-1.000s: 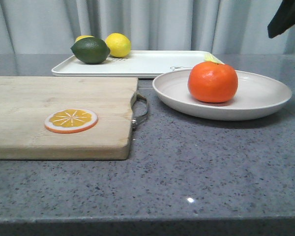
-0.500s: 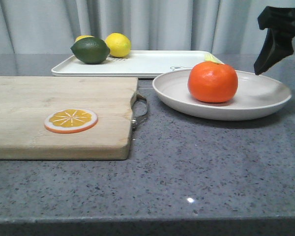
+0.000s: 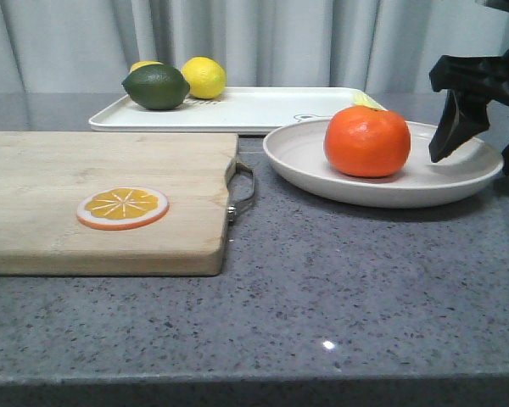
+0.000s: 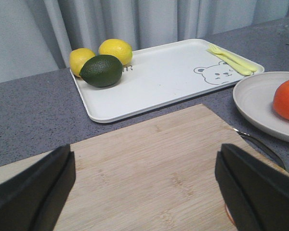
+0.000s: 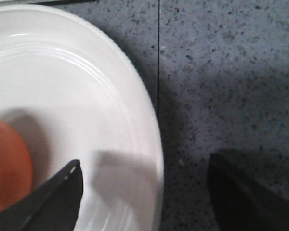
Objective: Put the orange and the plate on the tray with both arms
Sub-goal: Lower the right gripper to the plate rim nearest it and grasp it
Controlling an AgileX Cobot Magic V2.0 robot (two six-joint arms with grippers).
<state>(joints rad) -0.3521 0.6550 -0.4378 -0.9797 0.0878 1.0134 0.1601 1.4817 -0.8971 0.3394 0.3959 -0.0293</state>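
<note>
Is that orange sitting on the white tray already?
No, the orange sits on the round plate, which rests on the counter in front of the tray.

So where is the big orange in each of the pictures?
Front view: the orange sits on the plate, right of middle.
Left wrist view: only part of it shows, cut off at the right edge, on the plate.
Right wrist view: a blurry orange sliver at the lower left edge.
Shared landmark: the plate's rim, under the orange in all three.
</note>
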